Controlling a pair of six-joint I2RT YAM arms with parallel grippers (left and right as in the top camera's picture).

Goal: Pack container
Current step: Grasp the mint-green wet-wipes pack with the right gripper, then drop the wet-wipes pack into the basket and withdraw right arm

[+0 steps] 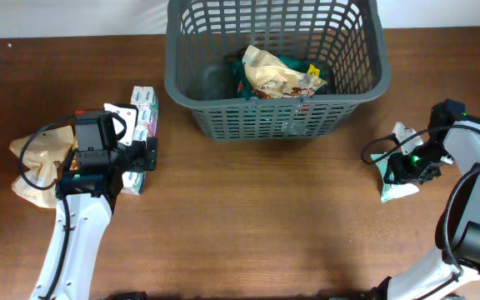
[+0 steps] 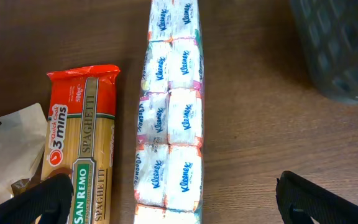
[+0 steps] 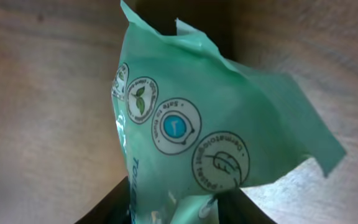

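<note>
The dark grey slotted container (image 1: 265, 121) stands at the back centre and holds a tan snack bag (image 1: 273, 75) on top of something green. Its corner shows in the left wrist view (image 2: 347, 56). My left gripper (image 1: 111, 154) is open above a long Kleenex tissue pack (image 2: 169, 118), with one finger over a red San Remo spaghetti pack (image 2: 82, 143) and the other over bare table. My right gripper (image 1: 411, 167) is closing on a green wipes packet (image 3: 185, 124) at the right side of the table; the packet also shows in the overhead view (image 1: 398, 190).
A crumpled brown paper bag (image 1: 36, 158) lies at the far left beside the left arm; its edge shows in the left wrist view (image 2: 5, 149). Bare wooden table (image 1: 265, 217) lies in front of the container, between the arms.
</note>
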